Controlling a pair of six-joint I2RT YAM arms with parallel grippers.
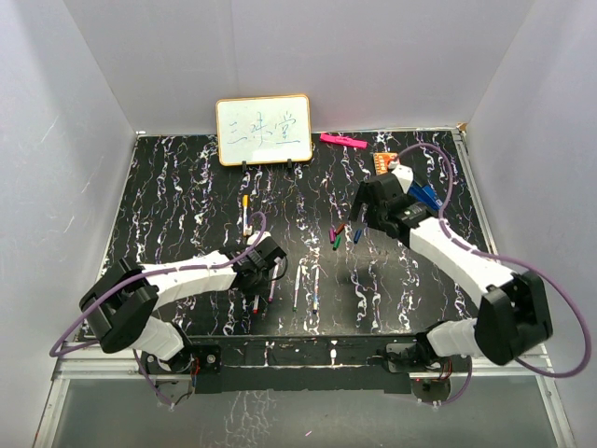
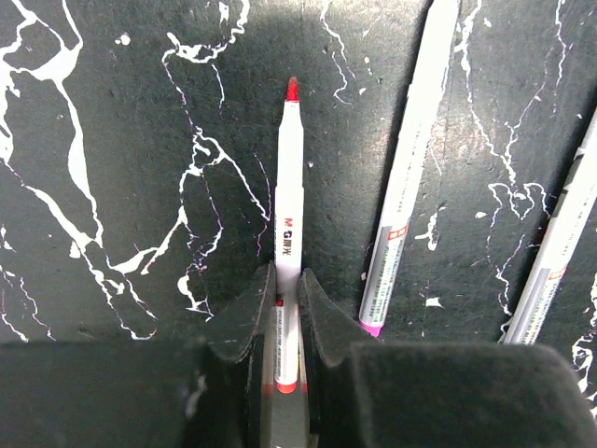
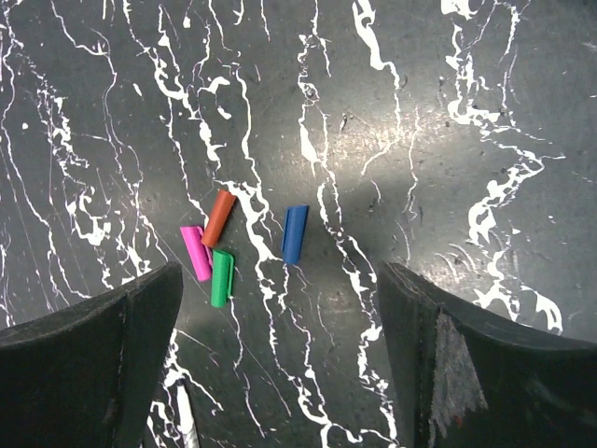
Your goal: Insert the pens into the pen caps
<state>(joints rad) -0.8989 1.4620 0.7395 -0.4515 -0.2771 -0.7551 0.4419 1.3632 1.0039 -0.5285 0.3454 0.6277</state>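
Observation:
My left gripper (image 2: 286,280) is shut on the rear part of a white pen with a red tip (image 2: 289,196), low over the table; the tip points away from the wrist. Two more white pens (image 2: 407,177) (image 2: 562,252) lie just to its right. In the top view that gripper (image 1: 264,264) is at the front left, with pens (image 1: 296,287) beside it. My right gripper (image 3: 280,291) hangs open above the pen caps: red-brown (image 3: 219,217), magenta (image 3: 195,252), green (image 3: 221,277) and blue (image 3: 295,233). None of them lies between its fingers (image 3: 121,345).
A small whiteboard (image 1: 264,131) stands at the back centre. An all-pink marker (image 1: 342,141) lies to its right, then an orange object (image 1: 382,163) and a blue clip-like object (image 1: 424,196). One pen (image 1: 245,213) lies apart in front of the board.

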